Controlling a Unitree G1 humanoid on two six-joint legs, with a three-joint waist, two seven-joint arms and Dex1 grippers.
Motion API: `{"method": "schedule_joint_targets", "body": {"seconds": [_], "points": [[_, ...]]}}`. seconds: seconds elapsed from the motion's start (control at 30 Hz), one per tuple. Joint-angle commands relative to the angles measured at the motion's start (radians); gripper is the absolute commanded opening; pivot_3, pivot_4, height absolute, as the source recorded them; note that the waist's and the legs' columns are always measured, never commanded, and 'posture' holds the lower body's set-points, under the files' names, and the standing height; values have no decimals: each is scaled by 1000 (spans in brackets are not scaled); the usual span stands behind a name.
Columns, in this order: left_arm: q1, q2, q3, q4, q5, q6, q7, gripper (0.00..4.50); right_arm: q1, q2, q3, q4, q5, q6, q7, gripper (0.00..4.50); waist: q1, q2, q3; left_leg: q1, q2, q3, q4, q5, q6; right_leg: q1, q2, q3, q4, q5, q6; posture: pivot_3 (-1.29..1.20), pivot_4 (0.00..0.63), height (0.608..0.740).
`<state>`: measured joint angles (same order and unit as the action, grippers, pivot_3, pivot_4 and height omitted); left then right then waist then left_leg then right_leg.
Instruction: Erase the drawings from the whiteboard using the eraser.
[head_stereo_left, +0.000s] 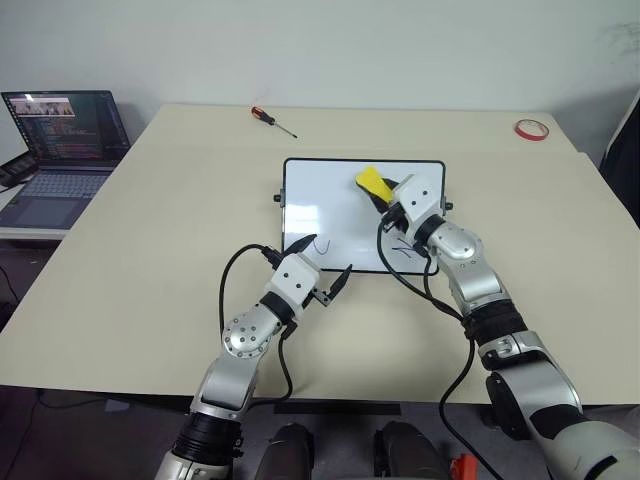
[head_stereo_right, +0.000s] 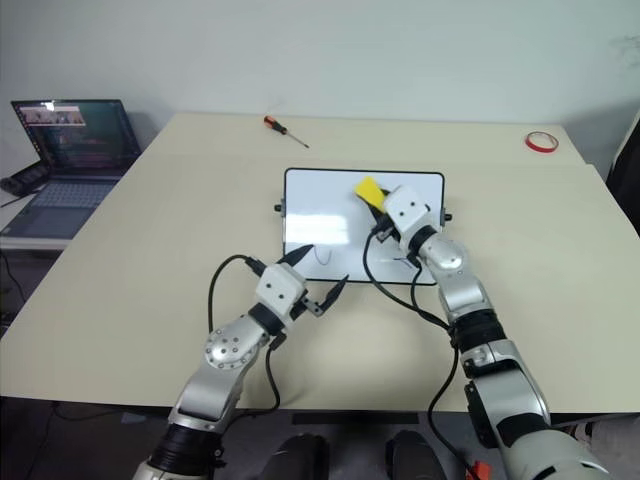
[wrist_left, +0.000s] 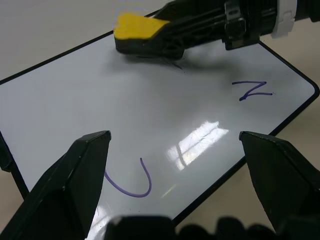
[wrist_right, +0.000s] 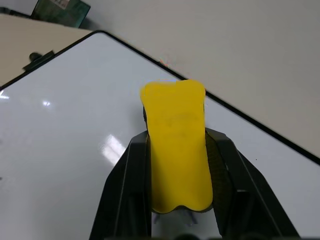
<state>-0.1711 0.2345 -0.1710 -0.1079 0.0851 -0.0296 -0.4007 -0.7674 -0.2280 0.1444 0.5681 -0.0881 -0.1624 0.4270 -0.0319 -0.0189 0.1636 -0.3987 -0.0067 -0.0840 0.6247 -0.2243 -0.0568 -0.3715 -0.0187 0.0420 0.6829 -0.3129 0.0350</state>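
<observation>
Table (head_stereo_left: 150, 260) bears whiteboard (head_stereo_left: 330, 200), screwdriver (head_stereo_left: 272, 120), probably tape (head_stereo_left: 531, 129).

left gripper (head_stereo_left: 308, 268): fingers spread wide, level | right gripper (head_stereo_left: 385, 195): clamped, arm extended

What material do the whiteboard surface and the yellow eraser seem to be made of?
The whiteboard looks like glossy coated board or plastic: light reflects sharply on its white face, inside a thin black frame. The eraser looks like soft matte foam, bright yellow with rounded, slightly pinched edges and a dark underside; the exact material is uncertain.
</observation>
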Motion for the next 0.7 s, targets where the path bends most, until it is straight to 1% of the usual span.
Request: {"method": "schedule_joint_targets", "body": {"seconds": [0.03, 0.17, 0.4, 0.53, 0.7], "points": [[-8, -9, -9, -33, 4, -10, 15, 4500, -41, -9, 8, -20, -12, 55, 21, 1144, 0, 0, 0, 0, 0, 0, 0, 0, 0, 0, 0, 0, 0, 0, 0, 0, 150, 740], [-5, -13, -10, -35, 6, -9, 19, 4500, -41, -14, 10, -51, -23, 170, 19, 1144, 0, 0, 0, 0, 0, 0, 0, 0, 0, 0, 0, 0, 1, 0, 0, 0, 150, 740], [7, -25, -28, -52, 6, 1, 27, 4500, -9, -35, -13, -140, -27, 276, -8, 1144, 1, 0, 0, 1, 0, -1, 2, 0, 0, 0, 0, 0, 3, 0, 0, 0, 150, 740], [7, -27, -31, -51, 7, 1, 27, 4500, 2, -45, -38, -158, -23, 323, -55, 1144, 3, 0, 0, 0, 0, -1, 3, 0, 0, 0, 0, 0, 4, 0, 0, 0, 150, 740], [-2, -23, -30, -45, 3, 2, 18, 4500, 24, -62, -62, -154, -40, 335, -143, 1144, 6, 0, 0, 1, -1, -1, 3, 0, 0, 1, 0, -1, 4, 0, 0, 0, 150, 740]]}}
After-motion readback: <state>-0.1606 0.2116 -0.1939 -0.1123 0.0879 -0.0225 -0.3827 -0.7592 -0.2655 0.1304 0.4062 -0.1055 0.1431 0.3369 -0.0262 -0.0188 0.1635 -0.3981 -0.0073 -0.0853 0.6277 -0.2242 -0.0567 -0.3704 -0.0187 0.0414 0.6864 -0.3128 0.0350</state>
